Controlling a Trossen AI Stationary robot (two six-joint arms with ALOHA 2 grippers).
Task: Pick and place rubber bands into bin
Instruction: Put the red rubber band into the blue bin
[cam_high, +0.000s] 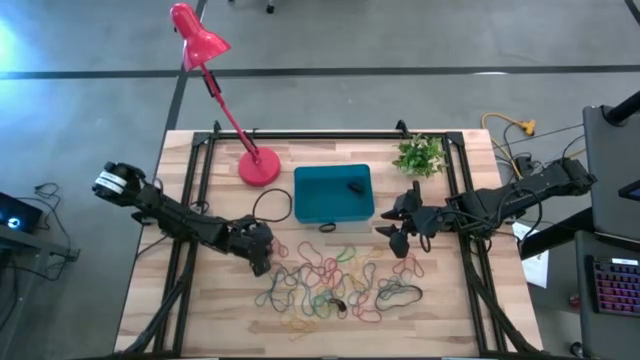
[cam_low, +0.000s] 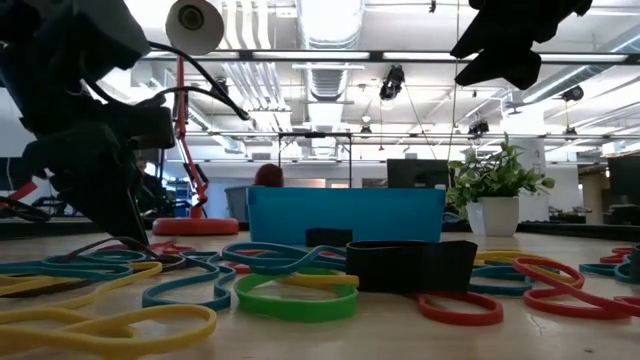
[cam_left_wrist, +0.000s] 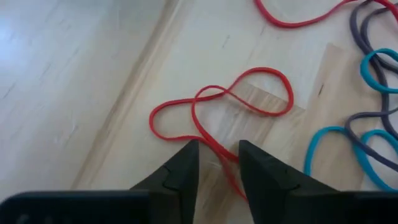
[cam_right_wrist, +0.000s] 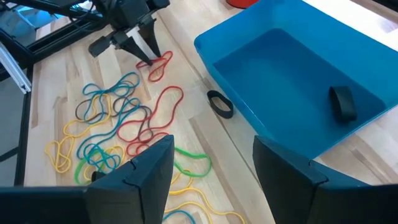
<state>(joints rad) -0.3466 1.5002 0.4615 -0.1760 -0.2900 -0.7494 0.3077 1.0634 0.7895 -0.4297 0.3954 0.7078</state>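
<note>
Rubber bands in several colours (cam_high: 335, 285) lie loose on the wooden table, in front of the teal-blue bin (cam_high: 333, 195). One black band (cam_right_wrist: 342, 102) lies in the bin, and another (cam_right_wrist: 219, 104) lies on the table by its wall. My left gripper (cam_left_wrist: 219, 152) is down at the pile's left end. It points steeply down, and its fingers are a little apart on either side of a strand of a twisted red band (cam_left_wrist: 217, 102). My right gripper (cam_high: 395, 235) hangs open above the table, right of the bin. My left gripper comes at the red band from above. One finger (cam_left_wrist: 183, 165) stands on each side of a strand (cam_left_wrist: 219, 149) at the band's near end, which lies flat on the table. Whether the fingers touch the strand I cannot tell.
A red desk lamp stands with its round base (cam_high: 259, 166) left of the bin. A small potted plant (cam_high: 420, 155) stands at the far right. Black frame rails (cam_high: 190, 200) run along the table's left, right and far sides.
</note>
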